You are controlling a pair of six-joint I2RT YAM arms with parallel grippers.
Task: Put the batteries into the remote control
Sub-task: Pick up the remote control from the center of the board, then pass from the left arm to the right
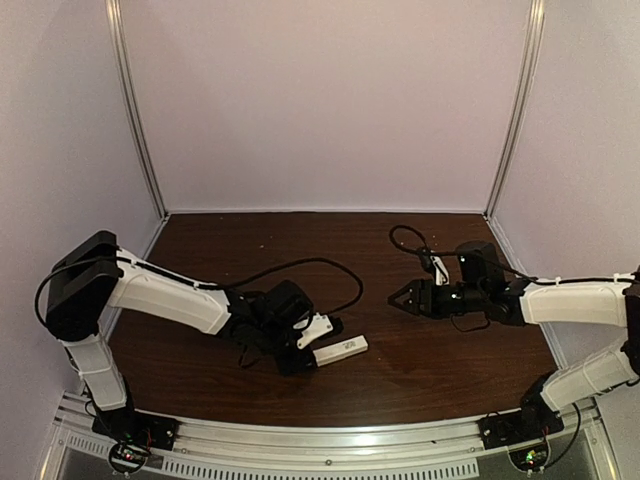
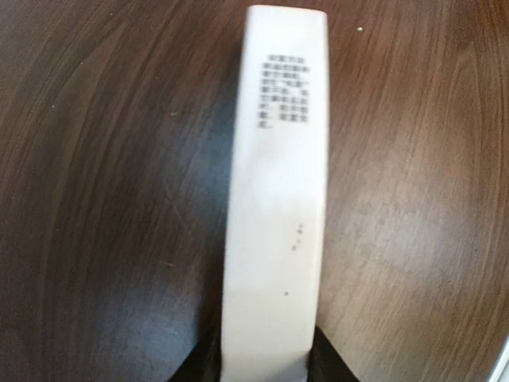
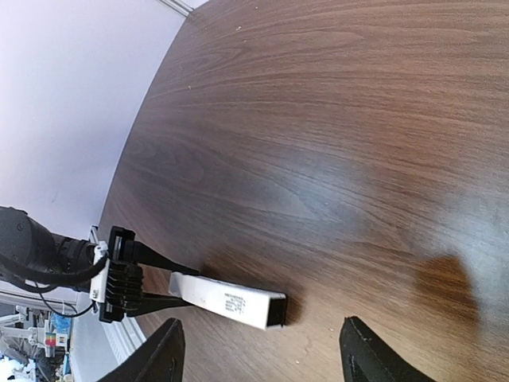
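From above, my left gripper (image 1: 308,352) is clamped on one end of the remote control (image 1: 340,350), low over the table (image 1: 250,250) near its front edge. My right gripper (image 1: 398,297) hangs well apart, with bare wood between. My left wrist view shows the remote's printed face, unopened as far as I can tell. My right wrist view shows my fingers (image 3: 159,354) spread wide, holding nothing. No batteries are in sight, so I judge loading is not yet begun.

Left pincer (image 1: 311,353) low, seemingly clamped; right pincer (image 1: 395,298) spread wide.
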